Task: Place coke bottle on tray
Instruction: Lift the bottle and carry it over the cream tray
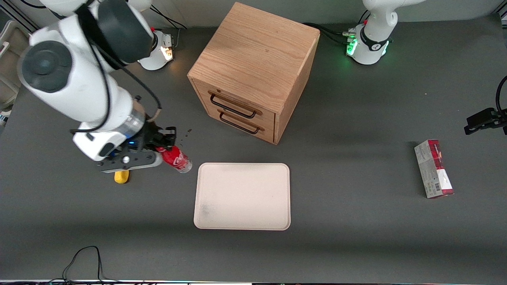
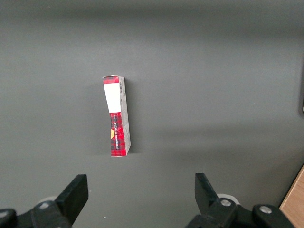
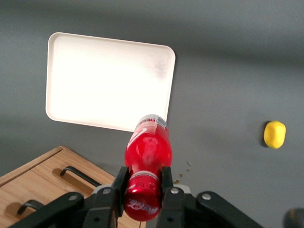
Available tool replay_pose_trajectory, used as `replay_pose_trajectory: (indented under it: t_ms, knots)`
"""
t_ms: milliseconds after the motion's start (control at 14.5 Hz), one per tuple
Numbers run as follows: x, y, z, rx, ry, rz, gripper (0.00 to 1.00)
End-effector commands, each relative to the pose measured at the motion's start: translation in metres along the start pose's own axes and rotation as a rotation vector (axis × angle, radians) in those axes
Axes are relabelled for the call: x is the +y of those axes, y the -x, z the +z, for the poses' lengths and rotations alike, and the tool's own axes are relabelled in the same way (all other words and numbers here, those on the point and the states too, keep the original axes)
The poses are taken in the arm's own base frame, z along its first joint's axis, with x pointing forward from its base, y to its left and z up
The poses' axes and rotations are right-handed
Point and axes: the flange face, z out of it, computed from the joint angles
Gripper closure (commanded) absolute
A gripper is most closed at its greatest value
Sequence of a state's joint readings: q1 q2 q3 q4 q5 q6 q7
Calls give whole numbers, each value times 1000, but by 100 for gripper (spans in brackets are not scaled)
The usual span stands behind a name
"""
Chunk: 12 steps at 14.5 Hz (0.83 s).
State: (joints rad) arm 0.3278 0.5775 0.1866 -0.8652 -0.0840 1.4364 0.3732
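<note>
Red-capped, the coke bottle [image 3: 147, 161] hung tilted in the gripper [image 3: 142, 183], jaws clamped at its neck, above the grey worktop [image 1: 356, 221] just beside the cream tray's [image 1: 242, 196] corner, near the yellow lump [image 1: 121, 176].

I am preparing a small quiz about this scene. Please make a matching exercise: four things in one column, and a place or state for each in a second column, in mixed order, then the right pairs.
Things:
1. coke bottle
2. tray
3. yellow lump
4. carton

Places or states:
A. lies flat on the table in front of the wooden cabinet's drawers, nothing on it
B. lies toward the parked arm's end of the table
C. gripped near the cap by the claw, beside the tray
D. on the table, partly under the claw in the front view

Pairs: 1-C, 2-A, 3-D, 4-B
</note>
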Motion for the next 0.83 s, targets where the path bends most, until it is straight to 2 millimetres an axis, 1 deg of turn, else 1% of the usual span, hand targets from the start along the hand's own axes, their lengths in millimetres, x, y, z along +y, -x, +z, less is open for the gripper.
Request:
replay_pose_trajectory:
  t_ms: [0,138,207,345,483,759]
  knots:
    - [-6,-12,18,26,8,17,100]
    - [-10,-30,53,23,-1,16,100]
    - [-13,-41,77,21,-6,15,100]
    - [-12,-60,119,30,-17,16,100]
    - [-11,-75,154,43,-26,22,100]
    - [-10,-91,207,52,-34,26,100]
